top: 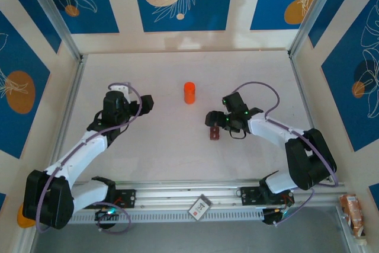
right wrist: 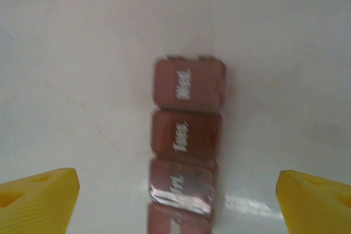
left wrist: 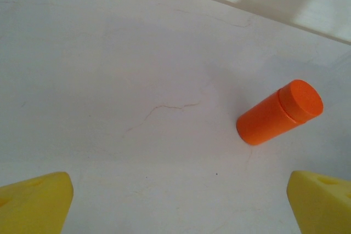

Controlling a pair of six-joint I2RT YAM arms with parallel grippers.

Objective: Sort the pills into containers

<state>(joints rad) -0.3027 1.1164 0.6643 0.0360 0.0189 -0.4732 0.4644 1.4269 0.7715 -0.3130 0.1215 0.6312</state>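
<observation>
Containers [top: 214, 133] well apart from table [top: 166, 158] edges

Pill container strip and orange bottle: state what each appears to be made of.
The container strip looks like hard reddish-brown plastic, glossy: one lid throws bright glare, and the lids carry white printed letters. The orange bottle looks like opaque plastic, smooth and matte: even colour, soft shading, a moulded step at the cap. Looks alone cannot confirm either.

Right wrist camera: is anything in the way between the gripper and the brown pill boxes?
Nothing visible. The dark reddish-brown strip of joined square compartments lies on bare white table, straight ahead of the open right gripper.
</observation>
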